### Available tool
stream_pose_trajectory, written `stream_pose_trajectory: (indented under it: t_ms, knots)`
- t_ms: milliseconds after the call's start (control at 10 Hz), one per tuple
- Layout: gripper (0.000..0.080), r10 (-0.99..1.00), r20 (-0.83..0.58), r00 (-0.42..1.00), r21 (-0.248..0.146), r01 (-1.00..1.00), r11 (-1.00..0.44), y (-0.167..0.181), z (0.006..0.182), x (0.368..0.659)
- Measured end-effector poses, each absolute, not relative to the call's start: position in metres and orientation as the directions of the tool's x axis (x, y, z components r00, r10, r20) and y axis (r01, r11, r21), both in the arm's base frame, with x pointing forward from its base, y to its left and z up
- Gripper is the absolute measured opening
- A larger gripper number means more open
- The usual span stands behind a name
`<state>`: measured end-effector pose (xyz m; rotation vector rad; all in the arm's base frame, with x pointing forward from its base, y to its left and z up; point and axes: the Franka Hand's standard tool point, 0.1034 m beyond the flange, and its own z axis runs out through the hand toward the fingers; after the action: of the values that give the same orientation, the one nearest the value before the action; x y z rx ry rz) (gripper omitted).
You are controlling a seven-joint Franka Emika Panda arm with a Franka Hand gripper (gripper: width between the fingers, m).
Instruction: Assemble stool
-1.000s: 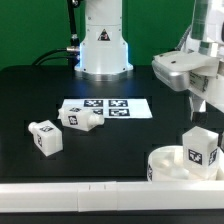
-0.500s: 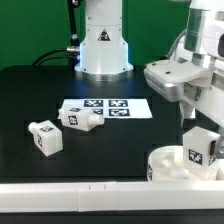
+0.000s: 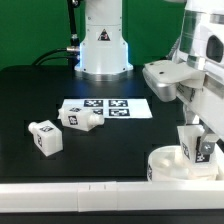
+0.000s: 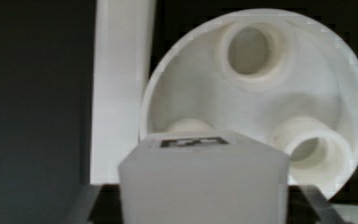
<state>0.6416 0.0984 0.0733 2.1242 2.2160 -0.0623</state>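
Note:
My gripper (image 3: 198, 130) is at the exterior view's right, shut on a white stool leg (image 3: 198, 146) with a black-and-white tag. It holds the leg slightly tilted, standing in the round white seat (image 3: 163, 164) at the table's front. In the wrist view the leg (image 4: 202, 178) fills the space between my gripper's (image 4: 208, 212) dark fingers, and the seat (image 4: 247, 100) lies beyond it with two round sockets showing. Two more legs lie loose at the exterior view's left, one (image 3: 45, 137) near the front and one (image 3: 80, 119) beside the marker board.
The marker board (image 3: 112, 107) lies flat in the middle of the black table. The robot base (image 3: 103, 45) stands behind it. A white rail (image 3: 70, 196) runs along the table's front edge, also seen in the wrist view (image 4: 123, 70).
My gripper has moved toward the exterior view's left and a little lower and has closed in on the leg. The leg now stands turned in the seat. The loose legs have not moved.

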Motion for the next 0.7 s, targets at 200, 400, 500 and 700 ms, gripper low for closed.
stream_pose_trajectory:
  t_ms: [200,400,500,700]
  knots:
    - [0.0333,0.989,-0.077,0.122,0.026,0.992,-0.121,0.0985,0.0733,0.6402]
    - [0.0333,0.905,-0.067,0.419,0.037,0.908,-0.418,0.0965,0.0731,0.6385]
    - [0.0333,0.777,-0.06,0.627,0.005,0.779,-0.627,0.0974,0.072,0.6335]
    - [0.0333,0.676,-0.079,0.733,-0.025,0.676,-0.736,0.0965,0.072,0.6336]
